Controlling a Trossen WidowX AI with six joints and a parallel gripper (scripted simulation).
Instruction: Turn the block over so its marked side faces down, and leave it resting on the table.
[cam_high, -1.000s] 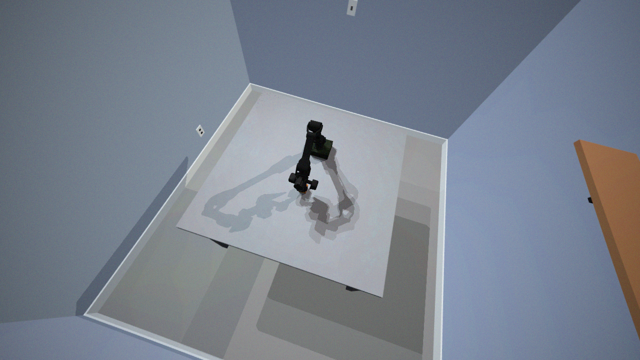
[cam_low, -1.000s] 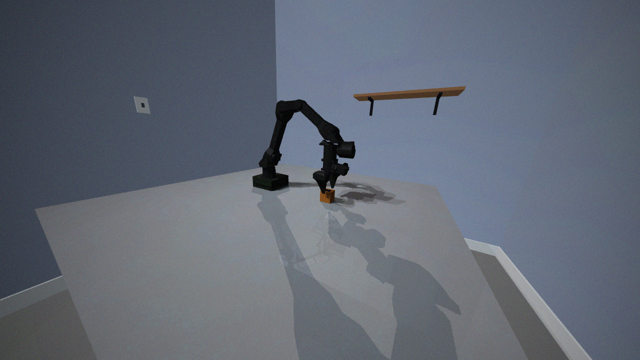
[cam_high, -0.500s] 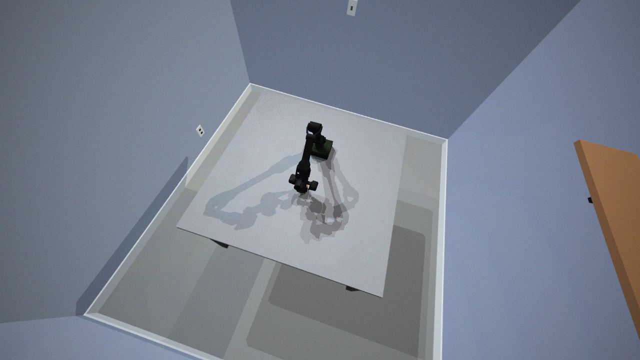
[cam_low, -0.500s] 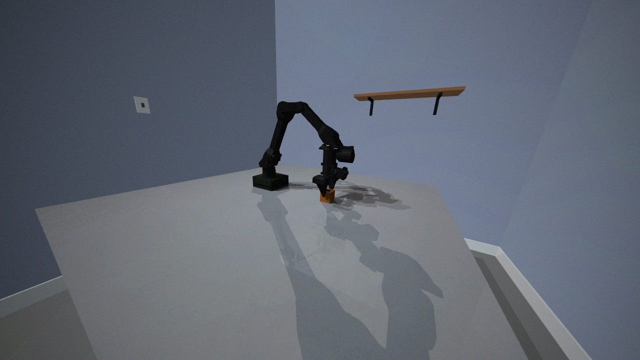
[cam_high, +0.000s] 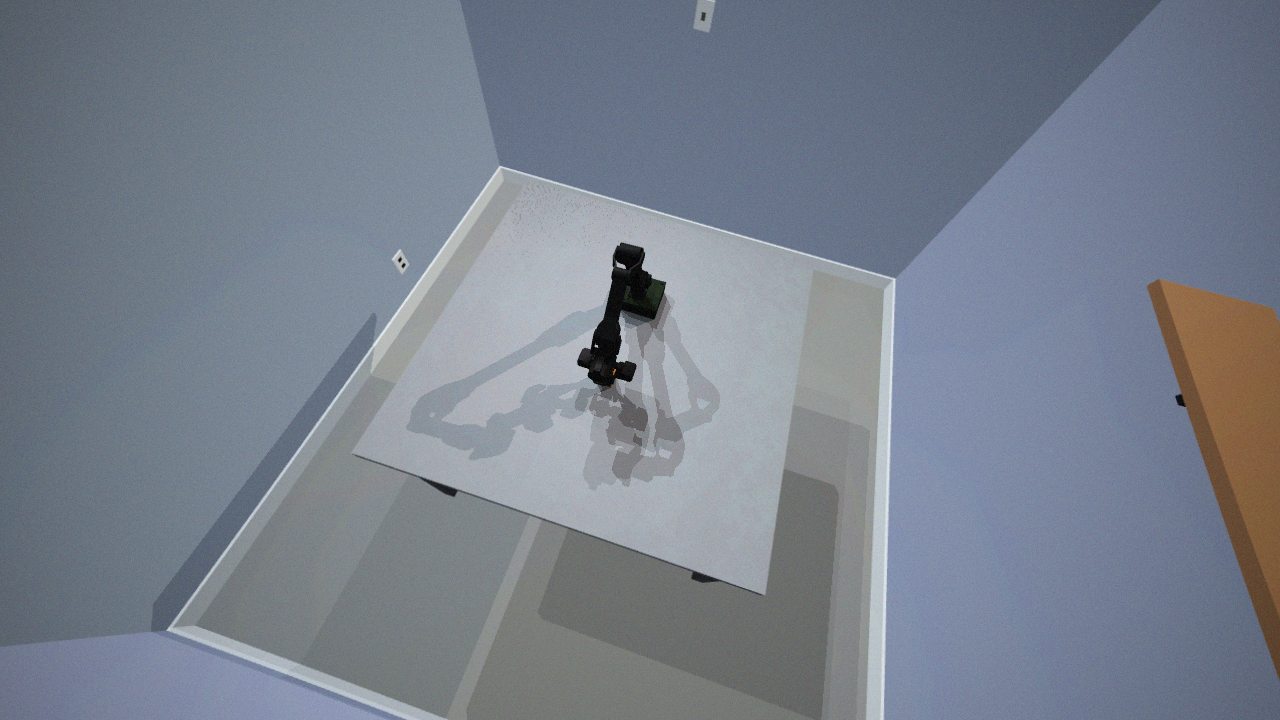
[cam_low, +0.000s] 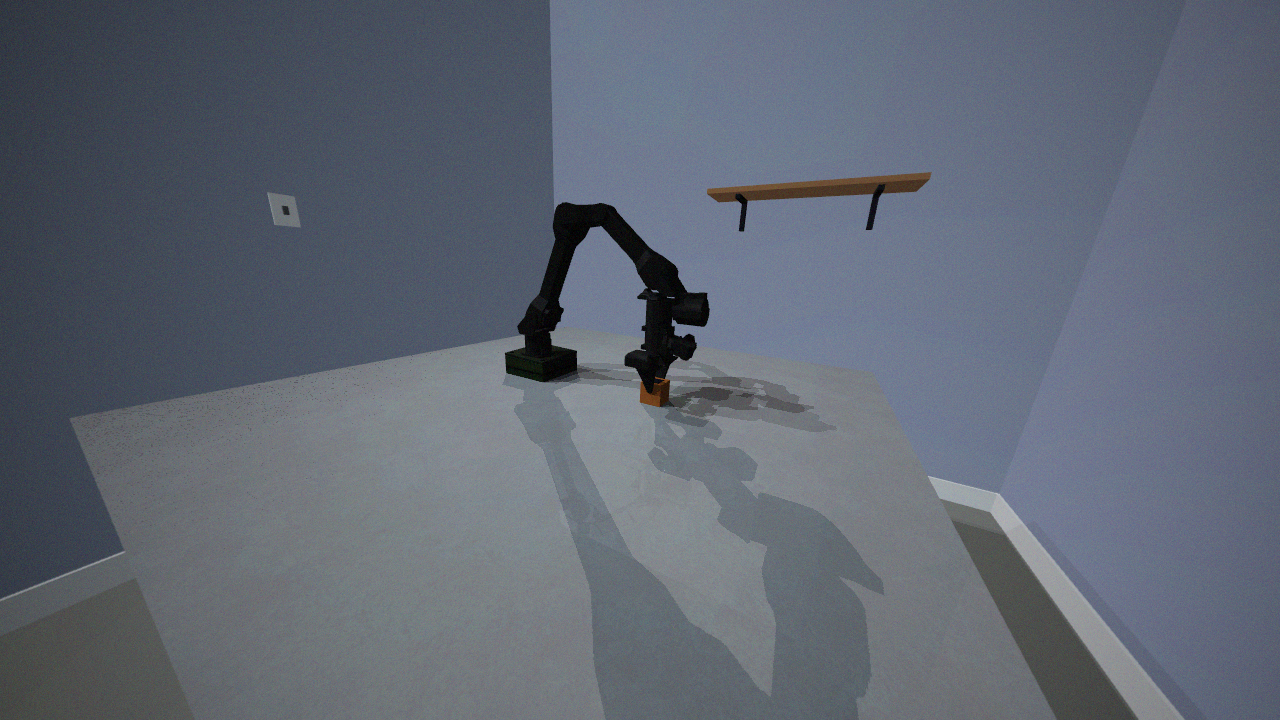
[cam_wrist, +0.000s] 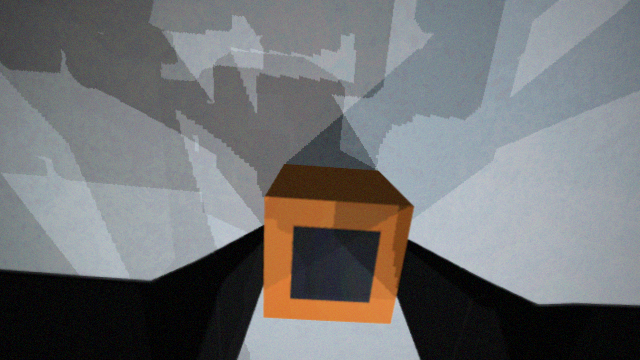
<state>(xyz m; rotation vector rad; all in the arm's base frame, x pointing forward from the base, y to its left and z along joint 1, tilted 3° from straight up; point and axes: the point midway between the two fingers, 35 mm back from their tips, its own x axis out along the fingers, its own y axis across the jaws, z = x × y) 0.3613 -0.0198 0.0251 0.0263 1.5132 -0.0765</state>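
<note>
The orange block (cam_low: 658, 399) (cam_wrist: 327, 311) stands upright on the grey table (cam_high: 528, 268) (cam_low: 340, 501). Its dark square mark (cam_wrist: 334, 266) is on the top face and faces up towards the wrist camera. My gripper (cam_low: 655, 385) (cam_wrist: 330, 238) points straight down over the block and is shut on it, with one black finger against each of two opposite sides. In the top view the arm hides nearly all of the block. The underside of the block is hidden.
The arm's base (cam_high: 646, 299) (cam_low: 540, 363) stands on the table behind the block. The arm's shadows fall across the table. A wooden shelf (cam_high: 1226, 402) (cam_low: 819, 187) is fixed to the wall, beyond the table.
</note>
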